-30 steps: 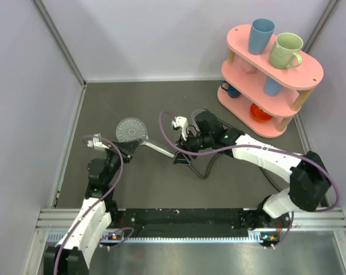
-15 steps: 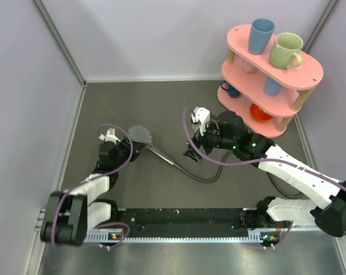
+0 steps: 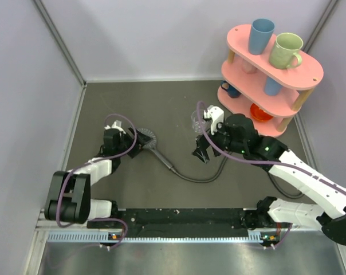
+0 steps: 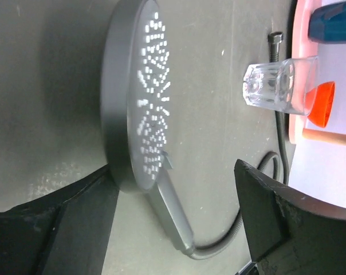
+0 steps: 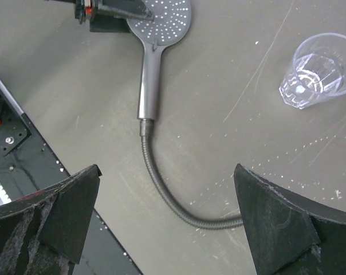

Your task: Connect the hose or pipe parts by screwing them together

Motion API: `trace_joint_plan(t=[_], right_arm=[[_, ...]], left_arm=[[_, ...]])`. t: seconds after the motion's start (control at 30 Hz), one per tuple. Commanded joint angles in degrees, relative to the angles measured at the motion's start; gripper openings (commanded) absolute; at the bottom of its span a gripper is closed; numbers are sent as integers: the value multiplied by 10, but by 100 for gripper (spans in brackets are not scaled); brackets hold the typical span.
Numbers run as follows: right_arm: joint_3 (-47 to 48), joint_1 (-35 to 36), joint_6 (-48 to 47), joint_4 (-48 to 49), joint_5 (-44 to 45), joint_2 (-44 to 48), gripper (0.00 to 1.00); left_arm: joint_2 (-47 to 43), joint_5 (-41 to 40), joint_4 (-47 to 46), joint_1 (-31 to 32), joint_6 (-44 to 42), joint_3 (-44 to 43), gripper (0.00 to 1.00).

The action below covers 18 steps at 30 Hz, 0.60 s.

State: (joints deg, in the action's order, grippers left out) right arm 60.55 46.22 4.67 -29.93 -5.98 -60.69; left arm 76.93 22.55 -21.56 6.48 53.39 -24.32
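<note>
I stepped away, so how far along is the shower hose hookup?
Looks done: the hose meets the end of the hand shower handle. In hand: nothing; the left gripper stands open by the disc, the right gripper open above the hose. Left: probably only backing away; thread tightness cannot be judged.

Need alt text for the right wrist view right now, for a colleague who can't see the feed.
A grey hand shower lies face up on the dark table, a flexible hose running from its handle end. The open right gripper hovers above, holding nothing; a clear cup stands at upper right.
</note>
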Motion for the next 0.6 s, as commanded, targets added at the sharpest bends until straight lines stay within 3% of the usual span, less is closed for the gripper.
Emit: trace_joint_plan(t=[0.0, 0.03, 0.13, 0.27, 0.37, 0.57], right_arm=[[49, -2, 32, -38, 10, 34, 99], [50, -2, 40, -39, 16, 39, 99], [50, -2, 74, -42, 51, 52, 99], [46, -1, 130, -43, 114, 68, 99], [45, -1, 138, -43, 131, 77, 99], [33, -2, 142, -23, 156, 120, 99]], left_arm=[[-80, -44, 161, 2, -49, -72, 85], [-92, -55, 240, 1, -63, -96, 85], [-146, -106, 360, 2, -84, -134, 86], [-237, -109, 415, 1, -116, -167, 91], [-291, -28, 400, 2, -146, -195, 99], [-375, 137, 371, 2, -181, -238, 99]])
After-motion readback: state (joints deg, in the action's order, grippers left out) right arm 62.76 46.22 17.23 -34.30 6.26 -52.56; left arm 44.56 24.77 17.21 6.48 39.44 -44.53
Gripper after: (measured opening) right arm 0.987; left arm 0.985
